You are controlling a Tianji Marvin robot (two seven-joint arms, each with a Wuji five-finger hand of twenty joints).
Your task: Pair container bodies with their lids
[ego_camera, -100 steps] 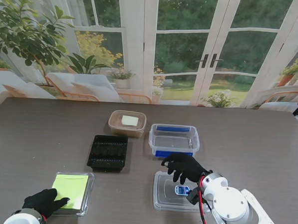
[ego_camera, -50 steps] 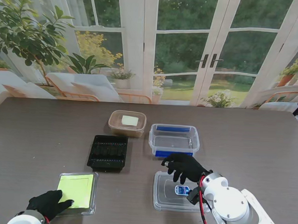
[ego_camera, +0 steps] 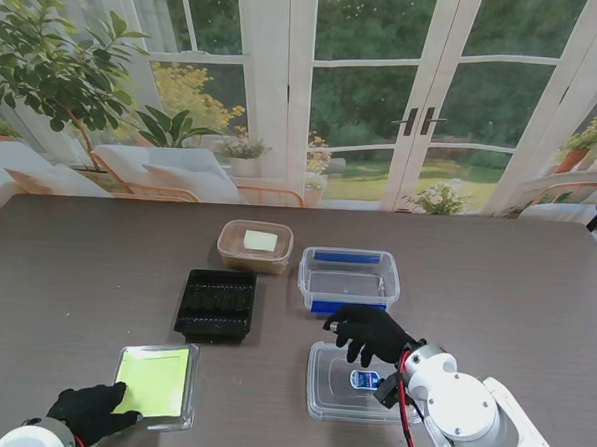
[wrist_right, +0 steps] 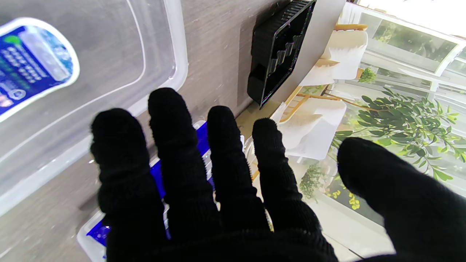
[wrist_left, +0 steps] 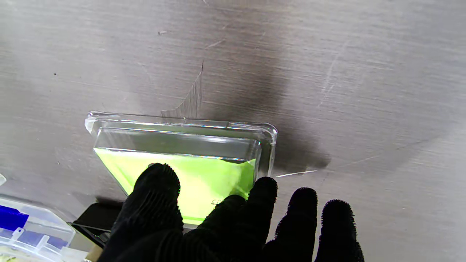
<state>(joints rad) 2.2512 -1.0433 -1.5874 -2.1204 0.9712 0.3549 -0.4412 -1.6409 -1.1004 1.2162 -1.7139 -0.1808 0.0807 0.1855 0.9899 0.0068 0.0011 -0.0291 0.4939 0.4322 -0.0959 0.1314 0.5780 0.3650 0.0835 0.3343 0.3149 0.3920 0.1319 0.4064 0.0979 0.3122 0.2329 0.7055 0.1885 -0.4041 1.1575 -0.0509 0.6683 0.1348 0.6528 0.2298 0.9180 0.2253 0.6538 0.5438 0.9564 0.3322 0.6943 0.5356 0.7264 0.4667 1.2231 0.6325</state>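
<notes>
Fingers [wrist_left: 156, 196] of your left robot hand [ego_camera: 93, 411] lie on the near corner of the clear lid with the lime-green sheet [ego_camera: 157, 383]; the wrist view shows the thumb pressed on the green face and the other fingers spread at its edge, but the hand is open and does not grip it. This lid sits at about 7 o'clock on the desk [ego_camera: 86, 272], one corner lifted slightly in the wrist view.

Your right robot hand [ego_camera: 371, 333] is part open, its fingers curled and closed on nothing. It hovers over the far edge of the clear lid with the blue label [ego_camera: 355, 384], which lies flat at about 5 o'clock. Its fingertips reach toward the clear box with blue clips [ego_camera: 349, 279], just beyond at about 1 o'clock from desk centre; you cannot tell whether they touch it.

Further out, the black ribbed tray [ego_camera: 216, 303] sits near desk centre, at 12 o'clock from the green lid and close to it. The tan container [ego_camera: 254, 245], with a pale square inside, stands at 12 o'clock on the desk, just beside the clear box's far left corner. All three bodies are uncovered, and both lids lie apart from them.
</notes>
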